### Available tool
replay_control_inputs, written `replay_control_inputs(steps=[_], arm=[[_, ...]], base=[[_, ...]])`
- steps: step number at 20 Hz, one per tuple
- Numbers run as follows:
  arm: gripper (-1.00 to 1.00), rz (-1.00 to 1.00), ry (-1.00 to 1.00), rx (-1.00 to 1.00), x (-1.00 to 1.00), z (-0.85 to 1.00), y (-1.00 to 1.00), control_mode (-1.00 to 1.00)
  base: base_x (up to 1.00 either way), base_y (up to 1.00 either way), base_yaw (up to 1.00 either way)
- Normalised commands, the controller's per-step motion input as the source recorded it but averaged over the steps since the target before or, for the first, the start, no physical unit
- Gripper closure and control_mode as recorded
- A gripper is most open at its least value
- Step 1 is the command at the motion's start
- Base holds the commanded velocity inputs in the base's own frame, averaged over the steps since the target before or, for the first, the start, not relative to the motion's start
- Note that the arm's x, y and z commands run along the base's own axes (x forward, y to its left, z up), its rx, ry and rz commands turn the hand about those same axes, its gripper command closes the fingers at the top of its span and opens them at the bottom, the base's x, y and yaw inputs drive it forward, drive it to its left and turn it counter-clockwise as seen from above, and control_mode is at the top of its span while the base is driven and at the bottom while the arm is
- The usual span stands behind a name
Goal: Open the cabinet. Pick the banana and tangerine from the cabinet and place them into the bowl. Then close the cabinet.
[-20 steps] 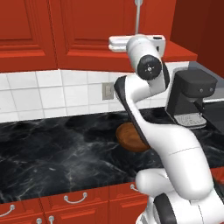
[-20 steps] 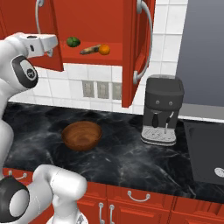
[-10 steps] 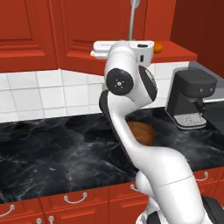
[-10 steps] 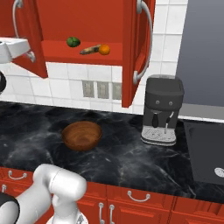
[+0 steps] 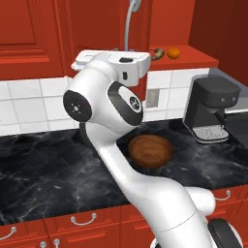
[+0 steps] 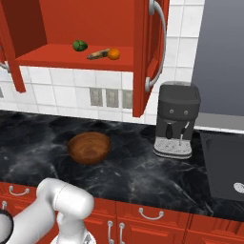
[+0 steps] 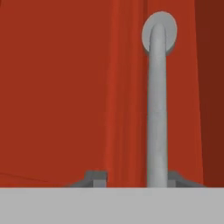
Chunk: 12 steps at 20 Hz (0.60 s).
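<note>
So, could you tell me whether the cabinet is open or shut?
Open: the cabinet doors stand swung out, showing the banana and tangerine on its shelf.

Arm: white, dark-jointed, rising from the base, elbow bent high, forearm level. Gripper (image 7: 133, 178): jaws slightly parted, one fingertip (image 7: 95, 177) at each side of a silver bar handle (image 7: 157, 109).

There were one banana (image 6: 97, 55), one tangerine (image 6: 113, 54), one green ball (image 6: 79, 45) — plus one bowl (image 6: 89, 147) and one coffee machine (image 6: 177, 119).
</note>
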Motion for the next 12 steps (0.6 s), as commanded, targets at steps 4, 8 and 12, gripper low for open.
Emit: replay_control_inputs(steps=[4,8,12], arm=[[-1.00,0.00,0.00,0.00,0.00,0.00,0.04,-1.00],[-1.00,0.00,-0.03,-0.02,-0.38,0.00,0.17,-1.00],[-1.00,0.00,0.00,-0.01,-0.38,-0.08,0.18,-1.00]], base=[[0.00,0.00,0.00],[0.00,0.00,0.00],[0.00,0.00,0.00]])
